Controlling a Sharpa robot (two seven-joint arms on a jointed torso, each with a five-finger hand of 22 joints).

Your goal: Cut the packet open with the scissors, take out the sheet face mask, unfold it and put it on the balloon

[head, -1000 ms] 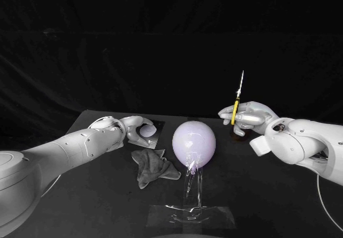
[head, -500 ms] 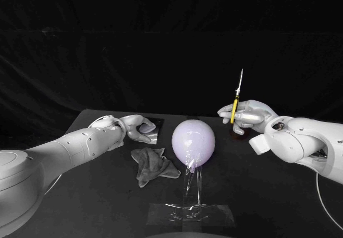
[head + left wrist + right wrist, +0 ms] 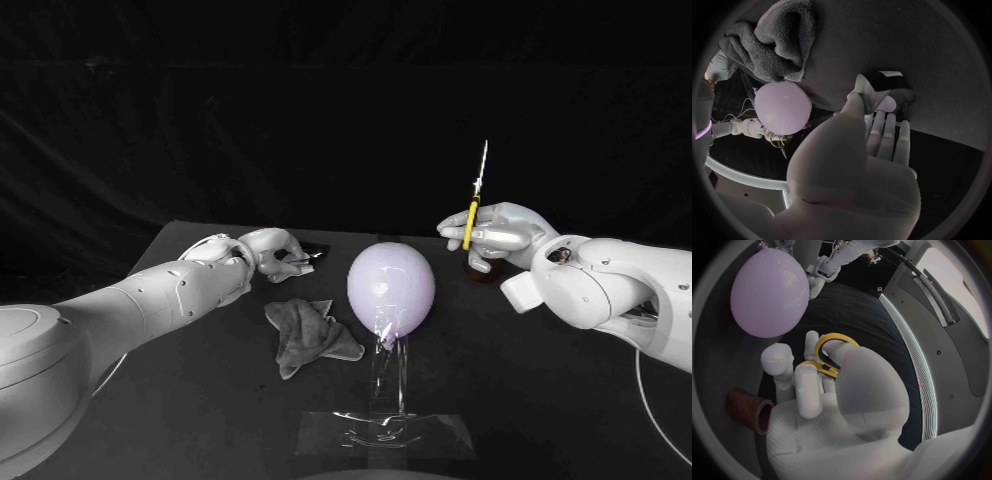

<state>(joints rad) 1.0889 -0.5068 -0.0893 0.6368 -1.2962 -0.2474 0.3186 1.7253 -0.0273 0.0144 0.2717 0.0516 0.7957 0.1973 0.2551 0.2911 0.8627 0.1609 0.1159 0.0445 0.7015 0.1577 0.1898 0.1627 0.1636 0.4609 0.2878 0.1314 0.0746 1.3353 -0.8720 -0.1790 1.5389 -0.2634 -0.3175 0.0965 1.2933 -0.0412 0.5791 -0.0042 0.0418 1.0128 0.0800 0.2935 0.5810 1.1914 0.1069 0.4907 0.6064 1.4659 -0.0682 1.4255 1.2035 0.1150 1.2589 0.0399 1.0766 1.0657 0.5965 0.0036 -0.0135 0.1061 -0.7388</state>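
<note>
The pale lilac balloon stands upright on a clear stand mid-table and also shows in the wrist views. The dark packet lies low on the table left of it, with my left hand over its near edge. There the thumb and a fingertip pinch the packet. My right hand is raised right of the balloon. It grips the yellow-handled scissors, blades pointing straight up.
A crumpled grey cloth lies in front of the left hand, just left of the balloon's stand. A brown cup stands on the table by the right hand. The table's far edge runs close behind both hands.
My left hand has closed further on the packet, staying at about the same height. The right hand and scissors have barely moved.
</note>
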